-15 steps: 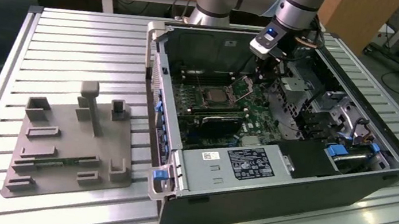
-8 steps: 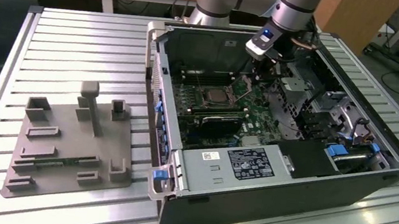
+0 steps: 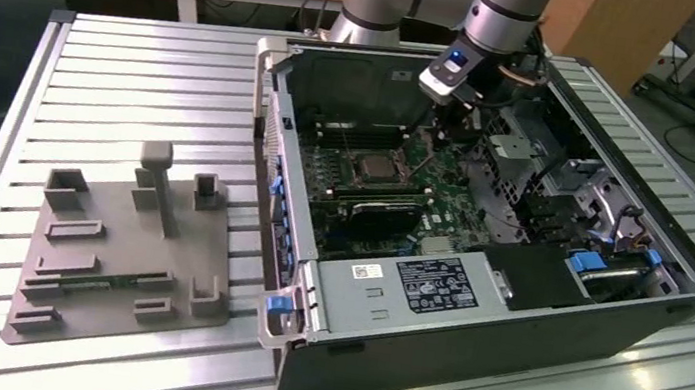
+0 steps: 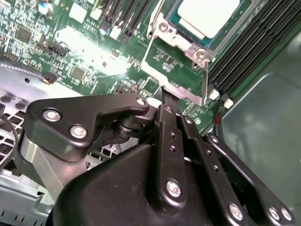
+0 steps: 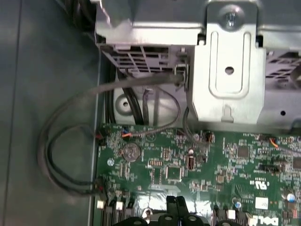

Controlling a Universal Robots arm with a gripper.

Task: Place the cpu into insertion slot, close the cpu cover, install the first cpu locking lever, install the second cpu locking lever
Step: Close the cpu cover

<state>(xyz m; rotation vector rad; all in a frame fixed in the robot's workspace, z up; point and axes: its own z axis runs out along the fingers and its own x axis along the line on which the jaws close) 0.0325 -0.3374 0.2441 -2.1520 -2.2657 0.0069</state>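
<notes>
Setting my hand [image 4: 165, 96], fingers together, at the free edge of the cpu cover [image 4: 205, 80], I present a blunt pusher. The cover lies flipped open beside the insertion slot [image 4: 175, 19], where the cpu [image 4: 207, 16] sits seated.

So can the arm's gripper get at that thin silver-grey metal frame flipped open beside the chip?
Probably yes. In the second wrist view the black gripper has its tip right at the free edge of the open silver-grey cpu cover, nothing in between.
</notes>
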